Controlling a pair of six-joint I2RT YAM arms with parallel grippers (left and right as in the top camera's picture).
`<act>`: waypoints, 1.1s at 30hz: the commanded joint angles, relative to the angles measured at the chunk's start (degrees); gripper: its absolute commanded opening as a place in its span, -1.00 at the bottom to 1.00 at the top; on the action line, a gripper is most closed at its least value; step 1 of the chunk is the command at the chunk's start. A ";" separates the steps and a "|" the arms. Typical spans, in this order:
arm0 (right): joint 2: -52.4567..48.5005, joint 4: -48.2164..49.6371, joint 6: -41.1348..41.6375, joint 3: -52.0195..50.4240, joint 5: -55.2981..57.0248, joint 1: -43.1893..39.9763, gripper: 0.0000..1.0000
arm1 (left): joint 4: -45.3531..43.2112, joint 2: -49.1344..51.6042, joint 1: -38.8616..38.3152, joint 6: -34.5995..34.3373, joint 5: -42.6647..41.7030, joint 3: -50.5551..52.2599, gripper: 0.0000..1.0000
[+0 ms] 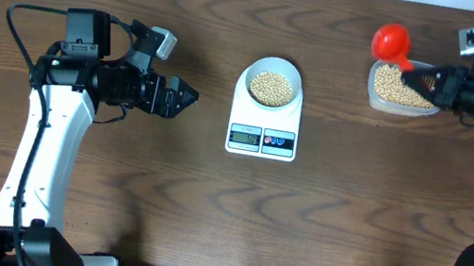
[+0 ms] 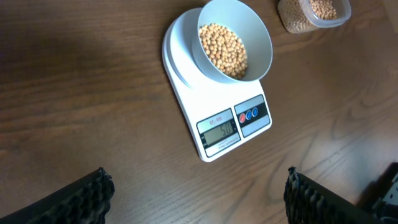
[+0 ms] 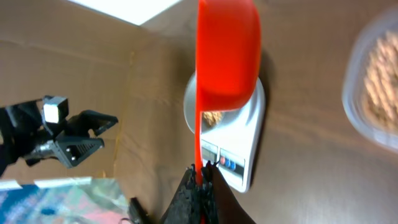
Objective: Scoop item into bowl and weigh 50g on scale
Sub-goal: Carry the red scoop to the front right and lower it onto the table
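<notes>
The red plastic scoop [image 1: 390,43] is clamped by its handle in the right gripper [image 1: 415,77], its round cup hanging over the far rim of the clear, rounded-rectangular tub [image 1: 372,83], which holds more tan beans; the left gripper [image 1: 187,98] hangs spread wide and empty over the dark wood-grain table [image 1: 112,199], well apart from the scale [image 1: 262,137]; the small round bowl [image 1: 247,82] sits on the flat white scale, and the beans [image 1: 271,86] lie in it as a smooth, pea-like heap.

From the left wrist, two black ribbed pads [image 2: 87,196] stand far apart at the lower corners; between them lies bare wood; the glossy scale with rounded corners carries the pale bowl, and its grey display [image 2: 219,132] appears to read fifty, beside one red and two blue round buttons [image 2: 247,114].

From the right wrist, the scoop's smooth cup fills the upper middle; its thin handle runs down into the closed black fingers [image 3: 199,193]; the tub at the right edge is blurred.
</notes>
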State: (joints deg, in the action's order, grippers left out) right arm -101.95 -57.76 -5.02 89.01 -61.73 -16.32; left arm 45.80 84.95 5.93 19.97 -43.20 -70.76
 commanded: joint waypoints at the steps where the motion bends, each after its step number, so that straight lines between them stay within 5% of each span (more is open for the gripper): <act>1: 2.47 -4.98 -2.21 0.15 4.48 -2.93 -0.97 | 0.02 -1.05 0.26 0.98 -0.72 -0.72 0.80; 11: 22.16 -21.92 0.11 0.15 27.91 -12.22 -0.97 | 0.02 -1.05 0.26 0.98 -0.72 -0.72 0.80; 19: 39.95 -35.23 26.36 0.13 54.16 -14.73 -0.97 | 0.02 -1.05 0.26 0.98 -0.72 -0.72 0.80; 27: 52.26 -36.74 52.61 -3.32 72.61 -14.73 -0.97 | 0.02 -1.05 0.26 0.98 -0.72 -0.72 0.80; 33: 55.41 -30.84 56.41 -17.99 69.92 -14.71 -0.97 | 0.02 -1.05 0.26 0.98 -0.72 -0.72 0.80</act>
State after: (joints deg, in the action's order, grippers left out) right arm -46.63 -91.90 46.17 78.43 8.38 -30.68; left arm 45.91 84.95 5.93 19.97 -43.22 -70.76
